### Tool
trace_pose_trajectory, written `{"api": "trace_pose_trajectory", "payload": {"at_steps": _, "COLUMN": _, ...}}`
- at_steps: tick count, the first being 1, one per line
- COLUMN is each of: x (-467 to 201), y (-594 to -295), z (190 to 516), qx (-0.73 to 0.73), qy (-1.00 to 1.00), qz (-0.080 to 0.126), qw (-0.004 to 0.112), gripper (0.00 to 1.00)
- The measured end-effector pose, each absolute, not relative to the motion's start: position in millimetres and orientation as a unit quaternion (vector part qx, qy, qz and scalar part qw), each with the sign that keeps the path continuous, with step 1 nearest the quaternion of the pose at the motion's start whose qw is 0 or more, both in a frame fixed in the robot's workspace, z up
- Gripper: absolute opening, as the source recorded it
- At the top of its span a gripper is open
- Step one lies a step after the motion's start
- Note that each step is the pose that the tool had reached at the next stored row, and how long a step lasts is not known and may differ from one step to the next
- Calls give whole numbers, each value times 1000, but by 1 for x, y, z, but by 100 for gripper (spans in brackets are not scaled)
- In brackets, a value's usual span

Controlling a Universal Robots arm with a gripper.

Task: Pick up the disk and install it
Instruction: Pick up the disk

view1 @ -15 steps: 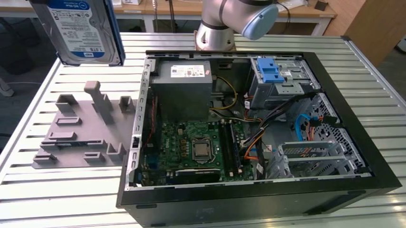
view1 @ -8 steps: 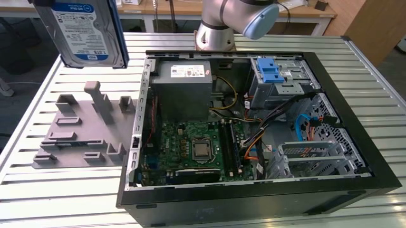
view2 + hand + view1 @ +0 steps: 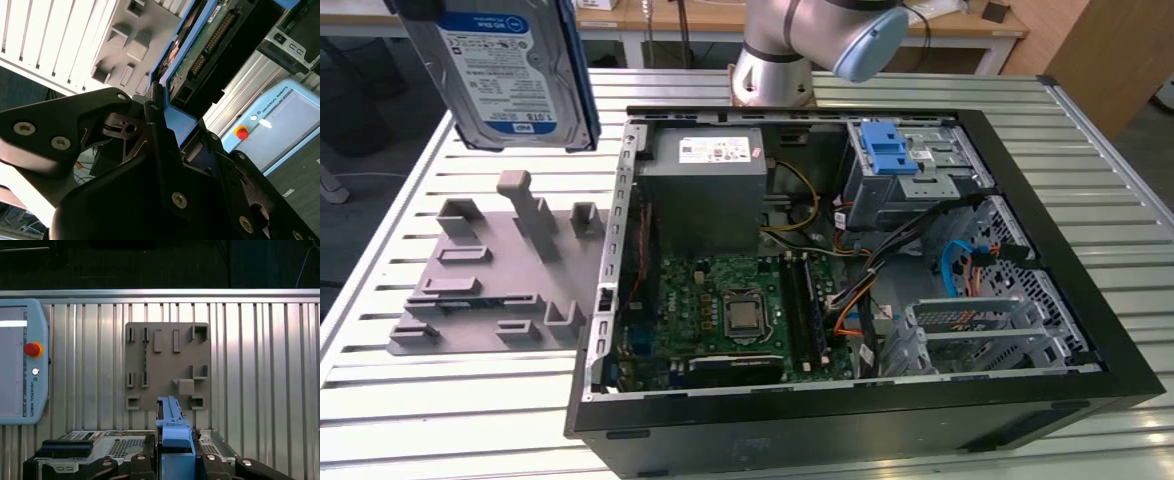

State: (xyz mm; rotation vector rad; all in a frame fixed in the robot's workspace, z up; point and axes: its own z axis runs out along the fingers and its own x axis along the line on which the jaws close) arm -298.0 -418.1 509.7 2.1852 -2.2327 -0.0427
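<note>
The disk (image 3: 516, 72) hangs upright in the air above the exterior view's upper left, over the slatted table, its blue-and-white label facing the camera and blue rails along its sides. In the second wrist view my gripper (image 3: 176, 120) is shut on the disk (image 3: 200, 47), whose green circuit-board underside and blue rail run away from the black fingers (image 3: 156, 125). The first wrist view shows the disk's blue rail edge (image 3: 173, 427) standing up between the gripper's black fingers (image 3: 145, 460). The open computer case (image 3: 854, 418) lies to the exterior view's right of the disk.
A grey moulded holder (image 3: 491, 275) with empty slots lies on the table beside the case. Inside the case are a silver cage with a blue latch (image 3: 905, 160), a grey metal box (image 3: 707, 190) and the motherboard (image 3: 734, 310). A teach pendant (image 3: 22, 360) lies on the table.
</note>
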Motion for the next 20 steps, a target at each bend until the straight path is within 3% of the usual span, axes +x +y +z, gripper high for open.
{"api": "trace_pose_trajectory", "payload": {"at_steps": 20, "x": -261, "y": -433, "z": 509, "qx": 699, "qy": -715, "qz": -14, "qw": 8, "gripper": 36}}
